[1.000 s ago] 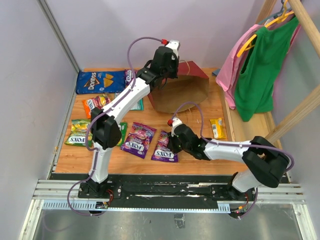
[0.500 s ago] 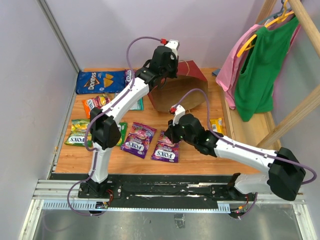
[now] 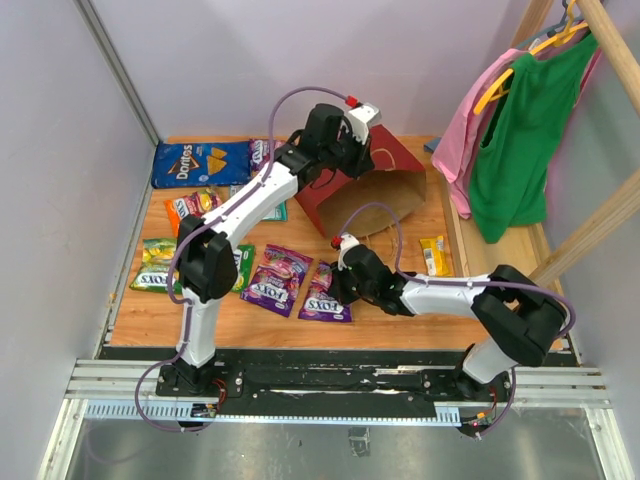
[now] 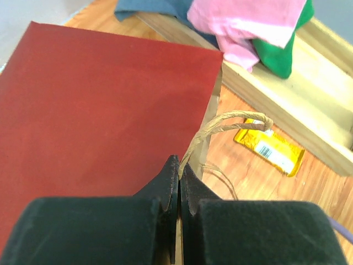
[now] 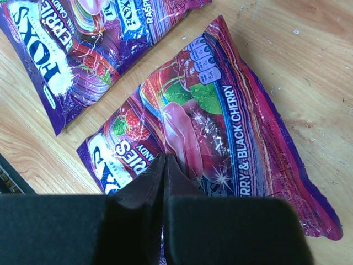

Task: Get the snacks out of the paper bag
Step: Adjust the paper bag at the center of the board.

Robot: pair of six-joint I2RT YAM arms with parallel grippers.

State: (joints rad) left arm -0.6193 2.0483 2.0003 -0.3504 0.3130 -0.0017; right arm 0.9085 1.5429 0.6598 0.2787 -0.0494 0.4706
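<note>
Looking from the top, the bag (image 3: 385,195) lies at the back of the bench (image 3: 250,325), with the left fingers (image 3: 345,160) at its upper edge. Doritos (image 3: 200,160) lie back left, and a bar (image 3: 435,255) sits right of the bag. The right fingers (image 3: 335,285) touch a Fox's packet (image 3: 322,303) near the front.

Left wrist: the fingers are pinched shut on the bag's handle (image 4: 234,118), beside its red side.

Right wrist: the fingers are closed tight, nipping a crease of the Fox's packet (image 5: 237,138).
</note>
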